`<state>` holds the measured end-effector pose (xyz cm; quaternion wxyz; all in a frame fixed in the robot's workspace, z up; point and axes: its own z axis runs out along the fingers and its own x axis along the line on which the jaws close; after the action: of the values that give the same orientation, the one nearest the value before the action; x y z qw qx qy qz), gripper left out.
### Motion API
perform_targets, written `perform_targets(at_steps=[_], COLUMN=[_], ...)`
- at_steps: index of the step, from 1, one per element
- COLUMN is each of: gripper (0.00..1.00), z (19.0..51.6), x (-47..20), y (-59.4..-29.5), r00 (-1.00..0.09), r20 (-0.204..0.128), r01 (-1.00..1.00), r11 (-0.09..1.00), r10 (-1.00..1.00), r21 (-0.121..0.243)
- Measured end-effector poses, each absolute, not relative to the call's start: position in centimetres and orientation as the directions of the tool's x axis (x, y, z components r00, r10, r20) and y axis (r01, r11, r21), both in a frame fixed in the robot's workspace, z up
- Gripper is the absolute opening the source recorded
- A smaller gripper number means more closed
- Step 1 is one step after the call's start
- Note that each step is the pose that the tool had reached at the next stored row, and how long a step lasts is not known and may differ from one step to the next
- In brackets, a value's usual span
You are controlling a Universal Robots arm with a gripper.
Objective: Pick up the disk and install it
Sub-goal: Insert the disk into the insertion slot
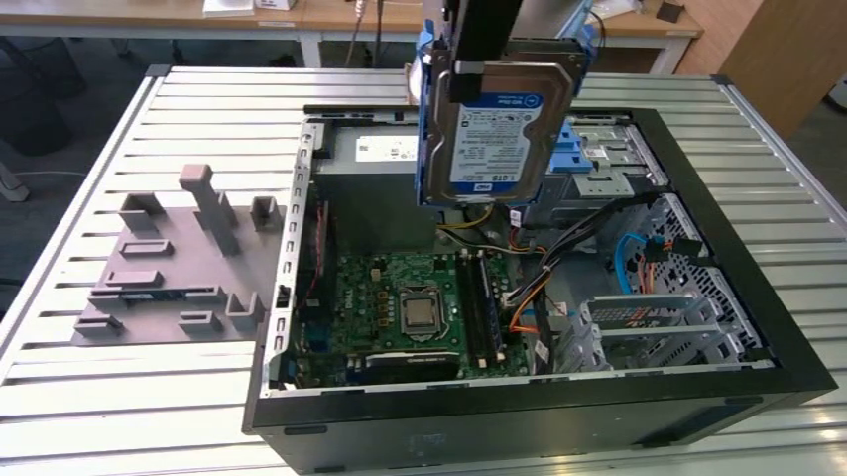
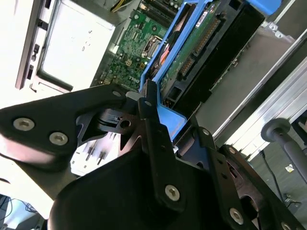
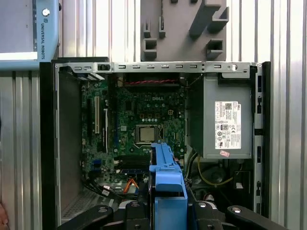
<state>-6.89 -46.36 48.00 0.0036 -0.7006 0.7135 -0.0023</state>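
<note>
- A desktop computer case (image 1: 530, 421) lies on its side, open, on a slatted metal table (image 1: 133, 416).
- The robot's gripper (image 1: 479, 77) reaches down from the top of the exterior view. It is clamped on the disk (image 1: 497, 129), which is held in the air over the open case and appears to touch nothing else.
- The disk is a silver hard drive with a white-and-blue label, framed by a blue bracket (image 3: 168, 187).
- In the second wrist view the gripper (image 2: 152, 111) has its dark fingers (image 2: 149, 129) pressed against the bracket's edge. The disk's green circuit-board side (image 2: 201, 52) runs away from the camera.
- The disk hangs directly below the gripper. Its long axis is roughly upright in the exterior view, with the label facing that camera.
- The drive bay (image 1: 602, 164), metal with blue plastic parts, sits in the case just behind the disk and towards the exterior view's right. The disk appears to be above it and not yet inside.
- Below the disk lies the green motherboard (image 1: 411, 297) with its square processor socket.
- The grey power supply (image 3: 225, 120), with a white sticker, sits in the case beside the motherboard.
- A grey plastic fixture (image 1: 173, 268) with upright posts rests on the table, well apart from the disk, on the exterior view's left.
</note>
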Motion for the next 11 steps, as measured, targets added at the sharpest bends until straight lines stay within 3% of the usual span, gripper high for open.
perform_targets(at_steps=[11], gripper=[0.36], z=[47.8], x=[-6.3], y=[-48.0], r00=[-0.018], r20=[-0.002], r01=[-1.000], r11=[0.018], r10=[-1.000], r21=[-0.008])
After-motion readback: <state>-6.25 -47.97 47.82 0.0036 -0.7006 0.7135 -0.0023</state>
